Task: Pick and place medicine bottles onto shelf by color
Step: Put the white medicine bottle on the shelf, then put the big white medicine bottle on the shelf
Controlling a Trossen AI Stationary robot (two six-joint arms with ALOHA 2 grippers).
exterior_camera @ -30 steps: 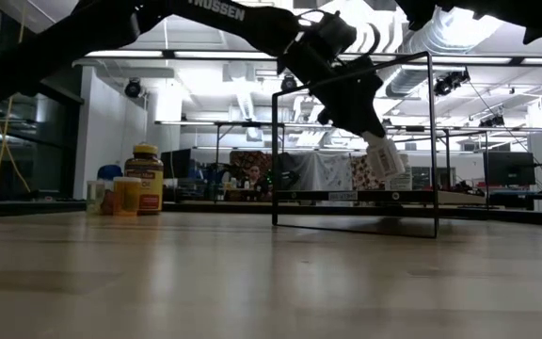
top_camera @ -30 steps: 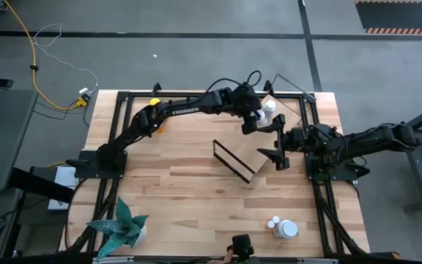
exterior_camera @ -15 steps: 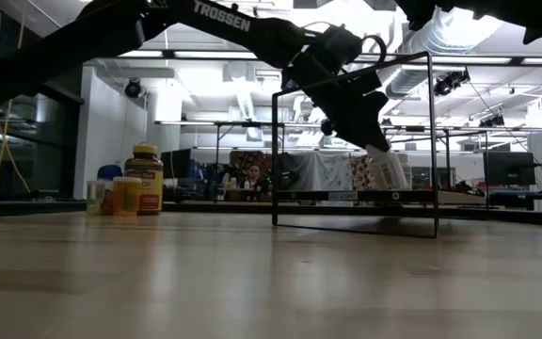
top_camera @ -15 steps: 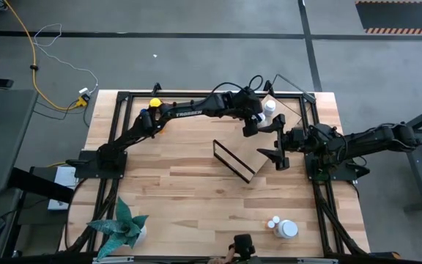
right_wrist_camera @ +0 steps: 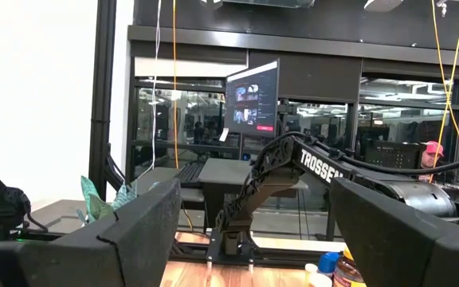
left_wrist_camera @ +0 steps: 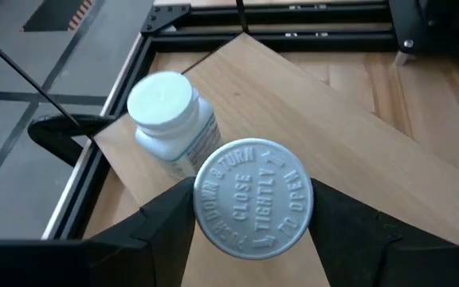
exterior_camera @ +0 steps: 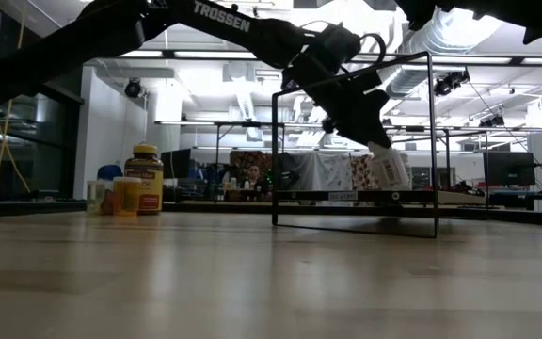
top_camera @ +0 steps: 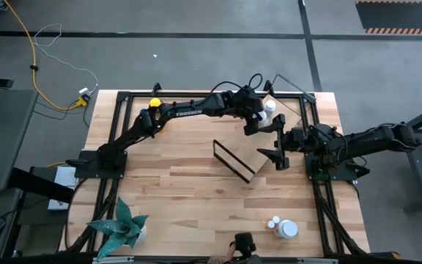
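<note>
One white bottle (left_wrist_camera: 249, 199) betw. left gripper (left_wrist_camera: 253, 219) fingers, gripped, over shelf (left_wrist_camera: 357, 135).

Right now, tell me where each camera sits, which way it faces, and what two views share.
High: overhead, straight down on the table; both arms, right claw idle.
Low: tabletop height, level toward the shelf; left arm reaching in.
Left wrist: looks down; left claw around a white bottle beside a second white bottle.
Right wrist: faces the room; right claw fingers.
Shared: the white bottle shows in the low and left wrist views.
</note>
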